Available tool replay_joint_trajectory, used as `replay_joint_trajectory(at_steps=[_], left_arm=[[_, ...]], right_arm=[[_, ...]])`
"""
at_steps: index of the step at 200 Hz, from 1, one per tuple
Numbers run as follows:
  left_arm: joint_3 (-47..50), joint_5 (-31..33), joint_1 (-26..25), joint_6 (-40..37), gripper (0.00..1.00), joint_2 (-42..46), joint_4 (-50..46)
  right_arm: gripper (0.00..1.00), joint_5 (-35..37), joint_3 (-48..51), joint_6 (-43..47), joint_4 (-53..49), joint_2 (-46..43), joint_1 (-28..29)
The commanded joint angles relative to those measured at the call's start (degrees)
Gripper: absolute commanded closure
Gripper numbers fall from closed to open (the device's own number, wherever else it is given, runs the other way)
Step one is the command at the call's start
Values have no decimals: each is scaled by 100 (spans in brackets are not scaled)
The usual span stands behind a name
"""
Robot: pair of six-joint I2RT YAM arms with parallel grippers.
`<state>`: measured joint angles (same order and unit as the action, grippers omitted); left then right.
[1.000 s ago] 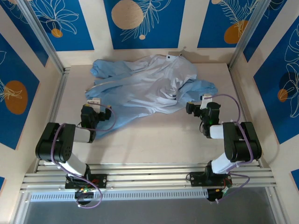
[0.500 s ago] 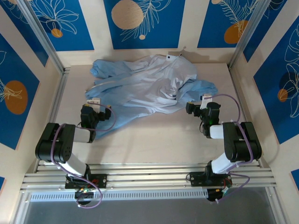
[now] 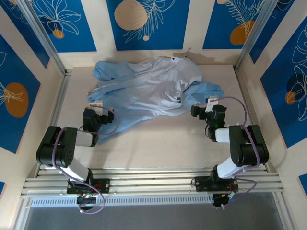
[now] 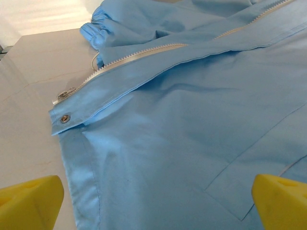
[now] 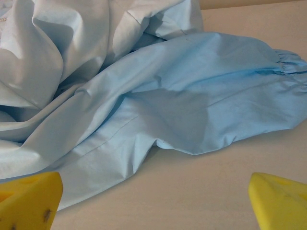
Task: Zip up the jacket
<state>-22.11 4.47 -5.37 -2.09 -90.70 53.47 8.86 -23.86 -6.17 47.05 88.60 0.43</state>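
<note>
The light-blue jacket (image 3: 148,91) lies crumpled and unzipped across the far half of the table. My left gripper (image 3: 90,115) hovers open at its near-left hem, yellow fingertips (image 4: 29,203) wide apart over the fabric (image 4: 182,143). In the left wrist view a pale zipper line (image 4: 139,55) runs along a front edge, ending near a metal snap (image 4: 64,118). My right gripper (image 3: 201,111) stands open just short of the right sleeve (image 5: 216,100), its yellow fingertips (image 5: 280,203) over bare table. The sleeve's gathered cuff (image 5: 290,67) lies to the right.
Metal rails (image 3: 57,100) and blue patterned panels wall in the table on three sides. Bare tabletop (image 3: 163,143) stretches between the jacket and the arm bases. A small dark tag or fastener (image 3: 178,99) sits on the jacket's middle.
</note>
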Motion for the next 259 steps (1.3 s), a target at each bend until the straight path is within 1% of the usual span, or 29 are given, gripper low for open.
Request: replay_joint_trajectory(at_steps=[1,141,159,175,194,208,222,242,259], left_arm=[[62,-131,88,-124,0,118,14],[56,-139,97,-116,0,114,3],[75,74,97,-46,0,133,32],[84,176,97,6,0,211,-8],[127,194,97,-2,0,439,-102],[100,254,97,7,0,741,-438],[-41,278,97,22,0,1113,-990],[-518,312,96,241,0,1498,-2302],[-980,286,97,546,1,1563,-3301]], right_arm=[[1,98,57,-94,20,-150,19],[1,91,65,-94,20,-158,14],[1,113,75,-86,43,-166,25],[1,111,-29,-10,-242,-304,89],[1,137,-276,122,-960,-619,205],[1,142,-459,122,-1516,-853,270],[1,183,-604,25,-2028,-1084,348],[1,268,-931,-380,-2948,-1319,448],[1,842,-1356,-365,-3836,-1285,769]])
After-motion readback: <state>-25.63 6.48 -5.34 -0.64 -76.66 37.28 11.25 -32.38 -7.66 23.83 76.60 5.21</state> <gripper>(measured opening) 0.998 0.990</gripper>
